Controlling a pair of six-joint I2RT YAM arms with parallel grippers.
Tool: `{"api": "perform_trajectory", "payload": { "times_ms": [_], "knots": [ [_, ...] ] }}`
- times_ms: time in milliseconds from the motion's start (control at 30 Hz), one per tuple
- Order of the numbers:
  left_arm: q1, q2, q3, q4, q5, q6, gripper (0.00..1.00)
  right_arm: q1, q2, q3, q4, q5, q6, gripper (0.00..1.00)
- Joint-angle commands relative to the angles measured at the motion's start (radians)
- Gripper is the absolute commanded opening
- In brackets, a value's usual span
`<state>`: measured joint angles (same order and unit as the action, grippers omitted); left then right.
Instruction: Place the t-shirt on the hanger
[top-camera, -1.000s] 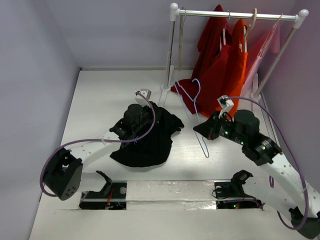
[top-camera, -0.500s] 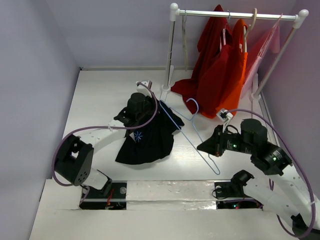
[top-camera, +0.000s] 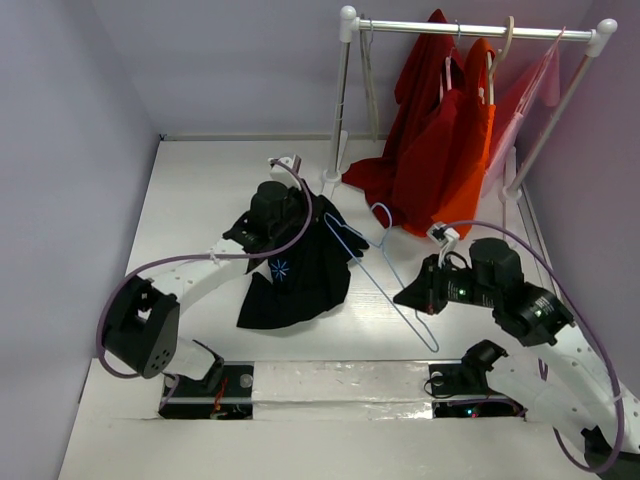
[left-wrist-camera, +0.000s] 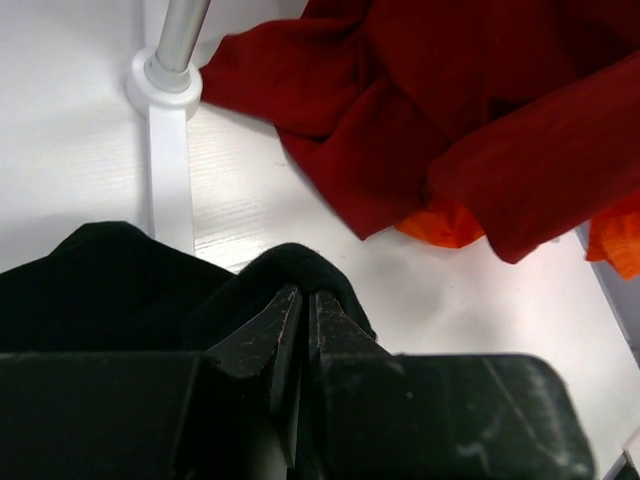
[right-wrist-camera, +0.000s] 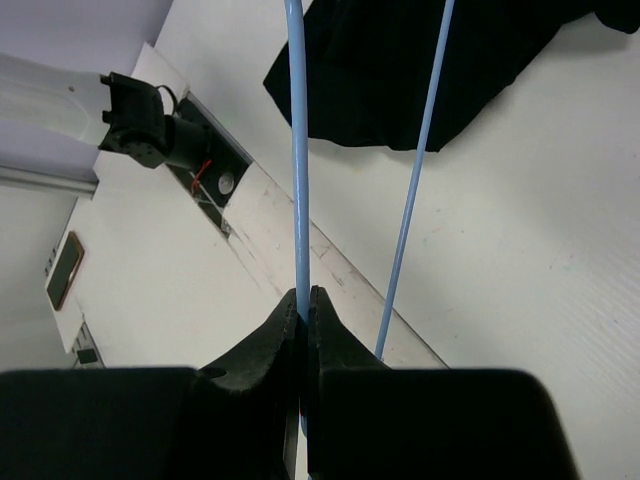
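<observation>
Left gripper (left-wrist-camera: 303, 296) is clenched on a fold of the black t-shirt (left-wrist-camera: 110, 270), which hangs bunched left of table centre. Right gripper (right-wrist-camera: 303, 296) is clamped on the light-blue wire hanger (right-wrist-camera: 298, 150), its far corner at the shirt's edge. Step, as judged: feed that corner into a shirt opening, with the fabric taut and the wire steady. White table (top-camera: 200, 190); red garments (top-camera: 430, 150) on the rail behind.

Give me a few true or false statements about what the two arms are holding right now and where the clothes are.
The left gripper is shut on the black t-shirt. True.
The right gripper stands open beside the hanger. False: it is shut on the hanger's blue wire.
The t-shirt hangs from the rack. False: the left gripper holds it, away from the rack.
The red garments hang on the rack. True.
</observation>
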<state>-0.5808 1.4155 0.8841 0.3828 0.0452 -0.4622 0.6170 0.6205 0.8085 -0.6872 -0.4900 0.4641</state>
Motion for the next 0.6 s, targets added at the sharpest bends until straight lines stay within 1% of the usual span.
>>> {"api": "perform_trajectory", "payload": {
  "times_ms": [0, 67, 133, 233, 267, 333, 367, 400, 433, 467, 500, 533, 567],
  "knots": [
    [0.006, -0.084, 0.001, 0.054, 0.013, -0.013, 0.0, 0.007, 0.015, 0.011, 0.086, 0.018, 0.005, 0.0],
    [0.006, -0.113, -0.03, 0.085, 0.036, -0.039, 0.0, 0.007, 0.039, -0.012, 0.151, 0.007, 0.021, 0.0],
    [0.006, -0.131, -0.049, 0.102, 0.071, -0.062, 0.0, 0.03, 0.054, -0.029, 0.199, 0.046, 0.05, 0.0],
    [-0.031, -0.173, -0.085, 0.114, 0.079, -0.078, 0.0, 0.072, 0.054, -0.087, 0.366, 0.131, 0.106, 0.0],
    [-0.043, -0.197, -0.103, 0.108, 0.073, -0.078, 0.0, 0.108, 0.061, -0.104, 0.47, 0.139, 0.125, 0.0],
    [-0.063, -0.225, -0.125, 0.1, 0.058, -0.081, 0.0, 0.17, 0.106, -0.134, 0.561, 0.21, 0.157, 0.0],
    [-0.063, -0.237, -0.131, 0.094, 0.059, -0.084, 0.0, 0.206, 0.131, -0.134, 0.625, 0.252, 0.156, 0.0],
    [-0.073, -0.271, -0.134, 0.087, 0.059, -0.09, 0.0, 0.281, 0.154, -0.123, 0.647, 0.349, 0.147, 0.0],
    [-0.073, -0.291, -0.134, 0.073, 0.052, -0.09, 0.0, 0.315, 0.2, -0.117, 0.669, 0.401, 0.142, 0.0],
    [-0.083, -0.334, -0.132, 0.038, 0.041, -0.09, 0.0, 0.346, 0.215, -0.115, 0.737, 0.447, 0.136, 0.0],
    [-0.083, -0.357, -0.131, 0.019, 0.013, -0.092, 0.0, 0.401, 0.225, -0.121, 0.777, 0.561, 0.134, 0.0],
    [-0.094, -0.383, -0.126, -0.002, -0.004, -0.092, 0.0, 0.421, 0.237, -0.143, 0.822, 0.611, 0.133, 0.0],
    [-0.094, -0.438, -0.111, -0.046, -0.034, -0.09, 0.0, 0.435, 0.245, -0.152, 0.906, 0.643, 0.13, 0.0]
  ]
}}
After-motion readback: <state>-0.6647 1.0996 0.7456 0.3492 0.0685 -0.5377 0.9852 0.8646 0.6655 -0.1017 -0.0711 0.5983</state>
